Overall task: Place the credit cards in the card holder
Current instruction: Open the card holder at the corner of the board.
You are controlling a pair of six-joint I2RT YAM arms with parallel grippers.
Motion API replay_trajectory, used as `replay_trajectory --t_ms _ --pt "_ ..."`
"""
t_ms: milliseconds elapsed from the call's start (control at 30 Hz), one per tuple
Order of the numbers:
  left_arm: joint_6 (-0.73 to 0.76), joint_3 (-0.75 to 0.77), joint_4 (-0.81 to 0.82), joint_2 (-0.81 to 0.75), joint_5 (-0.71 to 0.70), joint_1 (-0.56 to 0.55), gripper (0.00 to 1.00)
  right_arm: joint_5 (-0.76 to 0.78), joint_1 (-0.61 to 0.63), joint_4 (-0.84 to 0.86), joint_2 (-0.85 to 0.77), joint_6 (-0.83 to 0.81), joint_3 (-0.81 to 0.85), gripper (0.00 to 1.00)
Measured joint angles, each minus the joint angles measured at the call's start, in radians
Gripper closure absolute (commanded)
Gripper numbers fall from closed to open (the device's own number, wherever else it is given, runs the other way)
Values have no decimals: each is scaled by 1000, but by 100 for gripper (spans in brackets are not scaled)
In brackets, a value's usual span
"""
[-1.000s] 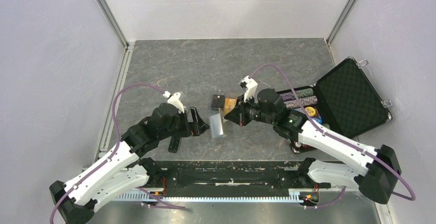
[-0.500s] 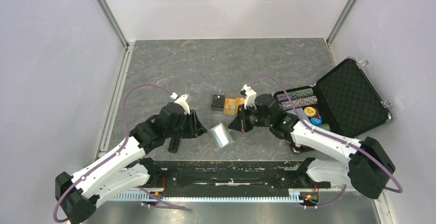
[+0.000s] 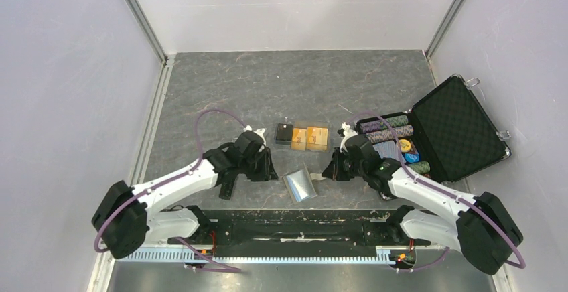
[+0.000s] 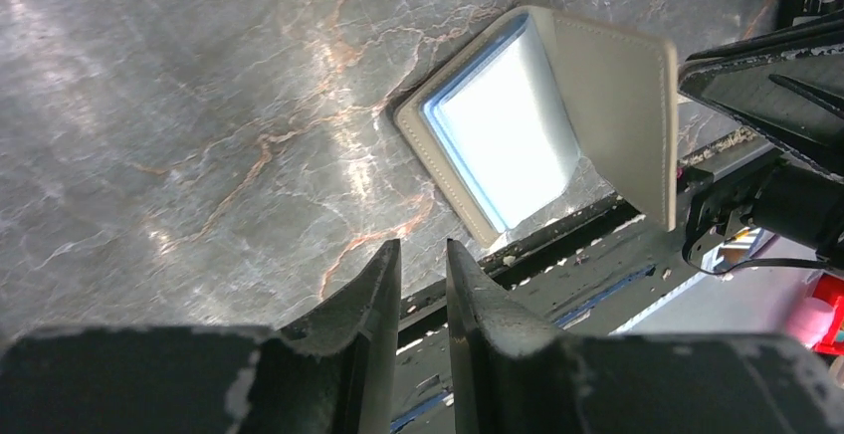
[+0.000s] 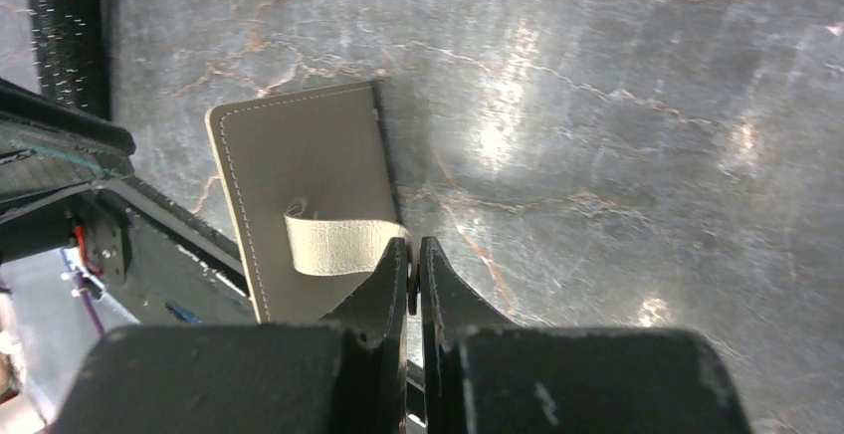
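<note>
Wallet-style card holder (image 3: pixel 300 185) lies half open on the surface between both arms, its tab pinched by the clenched right hand (image 5: pixel 413 273), while the nearly closed, empty left hand (image 4: pixel 422 277) hovers just beside its pale-blue inside, cards (image 3: pixel 303 136) lying farther back.

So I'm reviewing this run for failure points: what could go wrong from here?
1. The right gripper pinches only the thin strap of the card holder; it may slip out, or the flap could drop shut.
2. The left gripper holds nothing, jaws nearly closed, so nothing pins the holder and a pull could drag it.
3. The credit cards lie apart from the holder and need carrying over.
</note>
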Motion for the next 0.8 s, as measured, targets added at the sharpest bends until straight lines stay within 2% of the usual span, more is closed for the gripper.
replay_trajectory --t_ms 400,600,700,767,800 --pt "0 209 55 291 4 -145 65 169 -16 -177 27 -55 79 100" --pt "0 338 71 465 6 -212 57 185 -16 -212 30 -77 79 93" --pt "0 389 69 542 7 -227 56 182 -16 -214 26 -89 79 84" --pt "0 409 70 579 8 -233 56 166 -16 -212 13 -96 79 64" --pt "0 417 67 597 8 -236 56 156 -16 -210 -2 -105 79 58"
